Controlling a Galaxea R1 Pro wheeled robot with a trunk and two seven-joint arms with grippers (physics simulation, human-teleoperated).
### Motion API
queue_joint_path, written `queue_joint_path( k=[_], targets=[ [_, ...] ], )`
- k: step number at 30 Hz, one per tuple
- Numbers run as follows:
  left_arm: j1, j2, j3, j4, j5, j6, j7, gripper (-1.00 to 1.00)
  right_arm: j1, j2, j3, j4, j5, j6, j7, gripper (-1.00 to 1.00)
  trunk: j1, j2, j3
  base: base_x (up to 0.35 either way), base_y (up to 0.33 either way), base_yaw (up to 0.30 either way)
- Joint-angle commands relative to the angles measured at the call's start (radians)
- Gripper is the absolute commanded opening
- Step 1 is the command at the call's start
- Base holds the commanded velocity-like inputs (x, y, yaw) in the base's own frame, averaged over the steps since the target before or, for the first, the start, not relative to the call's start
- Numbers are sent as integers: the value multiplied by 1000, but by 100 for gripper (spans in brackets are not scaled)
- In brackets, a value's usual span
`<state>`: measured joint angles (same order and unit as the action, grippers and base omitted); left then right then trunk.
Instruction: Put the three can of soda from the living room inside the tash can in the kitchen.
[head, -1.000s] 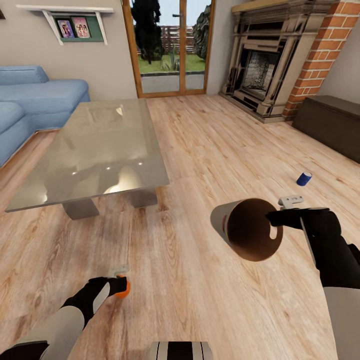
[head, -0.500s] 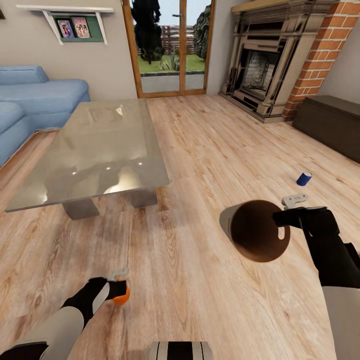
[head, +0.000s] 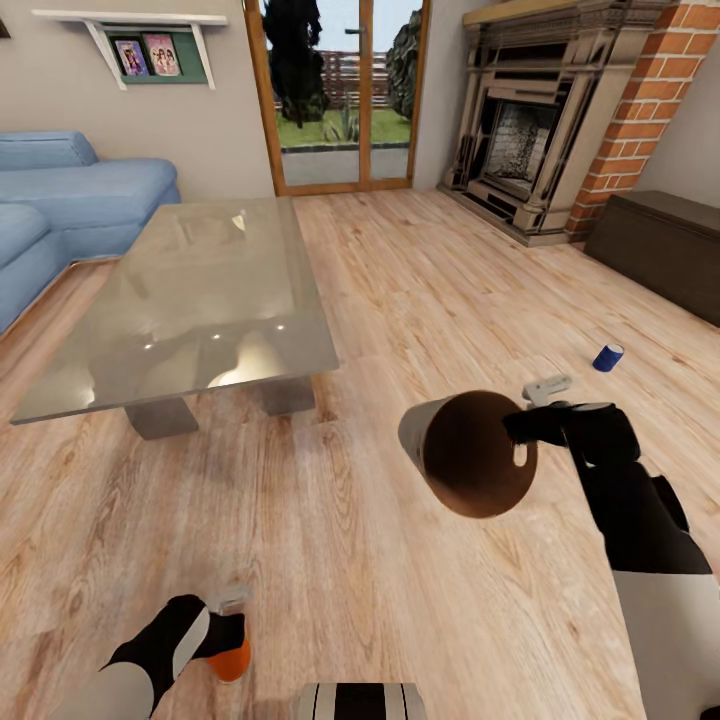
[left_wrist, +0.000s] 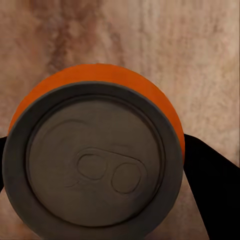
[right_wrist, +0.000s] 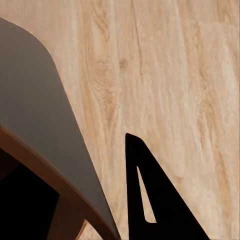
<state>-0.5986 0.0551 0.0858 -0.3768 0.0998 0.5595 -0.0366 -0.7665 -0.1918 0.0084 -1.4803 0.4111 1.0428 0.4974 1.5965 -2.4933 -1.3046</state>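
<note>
- The left gripper (head: 232, 640) has its jaws clamped on the orange can (head: 231, 660), low over the wood floor (head: 400, 260)
- The right gripper (head: 522, 432) has its jaws clamped on the rim of the bin (head: 470, 452), which is tipped on its side
- Best to turn the bin mouth up, then drop the can in
- A blue can (head: 607, 357) lies on the floor near the dark bench (head: 660, 240)
- No words can be read on the cans
</note>
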Motion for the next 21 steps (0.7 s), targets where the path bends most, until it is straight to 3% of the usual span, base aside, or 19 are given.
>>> queue_joint_path(
  k=[1, 21],
  targets=[
    [1, 0, 0, 0, 0, 1, 0, -100, 0, 1, 1, -1, -214, 4, 3, -100, 0, 0, 0, 0, 0, 0],
    [2, 0, 0, -1, 0, 0, -2, -100, 0, 1, 3, 0, -214, 4, 3, -100, 0, 0, 0, 0, 0, 0]
  ],
)
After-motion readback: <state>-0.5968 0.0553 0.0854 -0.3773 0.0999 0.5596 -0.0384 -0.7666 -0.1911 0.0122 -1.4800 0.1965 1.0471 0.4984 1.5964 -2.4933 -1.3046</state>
